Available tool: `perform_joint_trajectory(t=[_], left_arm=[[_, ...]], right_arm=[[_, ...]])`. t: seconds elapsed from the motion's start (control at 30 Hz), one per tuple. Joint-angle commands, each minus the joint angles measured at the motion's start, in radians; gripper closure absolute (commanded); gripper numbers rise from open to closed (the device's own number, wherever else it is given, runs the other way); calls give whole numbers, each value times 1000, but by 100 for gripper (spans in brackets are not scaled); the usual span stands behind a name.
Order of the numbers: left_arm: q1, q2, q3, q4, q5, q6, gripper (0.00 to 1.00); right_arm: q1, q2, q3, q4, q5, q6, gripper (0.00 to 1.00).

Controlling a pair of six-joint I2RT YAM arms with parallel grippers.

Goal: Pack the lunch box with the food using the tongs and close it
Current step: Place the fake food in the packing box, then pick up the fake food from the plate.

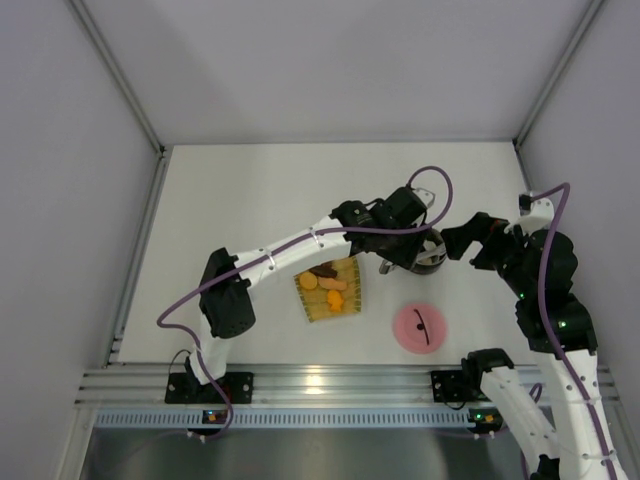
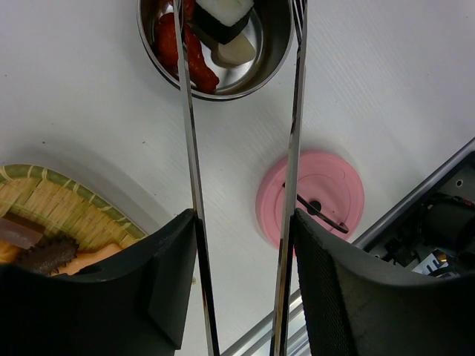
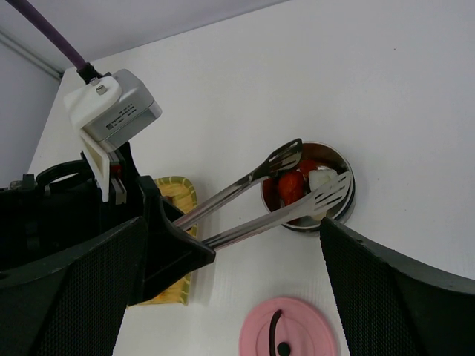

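Note:
The lunch box (image 1: 430, 258) is a small round steel pot right of the yellow tray; its pink lid (image 1: 420, 327) lies flat on the table nearer the arms. Red food (image 2: 194, 59) and a white-and-black piece (image 2: 223, 18) lie inside the pot (image 2: 274, 52). My left gripper (image 2: 245, 222) holds the tongs (image 2: 191, 148), one finger against each arm. The tong tips (image 3: 319, 194) are spread apart over the pot (image 3: 349, 204), with the white-and-black piece between them. More food (image 1: 332, 290), orange and brown, lies on the tray. My right gripper (image 3: 234, 230) stands open beside the pot, holding nothing.
The yellow woven tray (image 1: 312, 308) sits left of the pot. The pink lid (image 2: 326, 185) with its black handle (image 3: 276, 326) lies between the pot and the metal rail (image 1: 330, 385) at the near edge. White walls close in the table.

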Motion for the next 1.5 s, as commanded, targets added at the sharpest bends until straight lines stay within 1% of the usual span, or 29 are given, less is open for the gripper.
perform_joint_trajectory(t=[0.0,0.13,0.23,0.33,0.37,0.4,0.47,0.5,0.53,0.57,0.67,0.7,0.73,0.87,1.0,1.07,1.3,1.47], left_arm=[[4,-23,47,60,-3,17,42],[4,-49,39,60,-9,21,44],[4,-101,21,58,-26,17,44],[4,-198,-31,49,-61,10,44],[4,-263,-56,47,-75,1,44],[4,-299,-114,46,-101,-4,44],[4,-395,-171,9,-139,-25,44],[4,-426,-199,-11,-180,-35,44],[4,-455,-260,-31,-199,-44,44],[4,-509,-291,-72,-214,-68,44],[2,-604,-415,-150,-245,-119,44],[2,-629,-449,-161,-239,-128,44],[2,-650,-510,-170,-204,-134,44],[2,-757,-619,-213,-106,-162,45],[2,-817,-677,-259,-80,-194,45],[2,-846,-702,-252,-63,-214,45],[2,-882,-792,-255,-52,-248,46],[2,-891,-820,-255,-38,-246,46]], right_arm=[[-11,-4,33,-7,5,-10,1],[-11,-4,36,-8,3,-11,1],[-11,-3,39,-7,5,-11,1],[-11,0,37,-5,1,-11,1],[-11,0,37,-4,0,-10,0],[-11,0,36,-4,1,-11,1],[-12,-1,34,-1,1,-11,1],[-12,2,33,-1,0,-13,0],[-11,2,31,4,0,-11,1],[-11,2,30,7,-3,-10,1],[-11,8,24,19,-14,-7,1],[-11,9,19,21,-15,-5,1],[-12,14,17,24,-17,-5,1],[-11,23,16,30,-17,-3,1],[-11,19,-6,47,-22,6,1],[-11,19,-15,53,-28,9,1],[-11,16,-27,53,-20,4,0],[-11,16,-32,56,-22,9,1]])
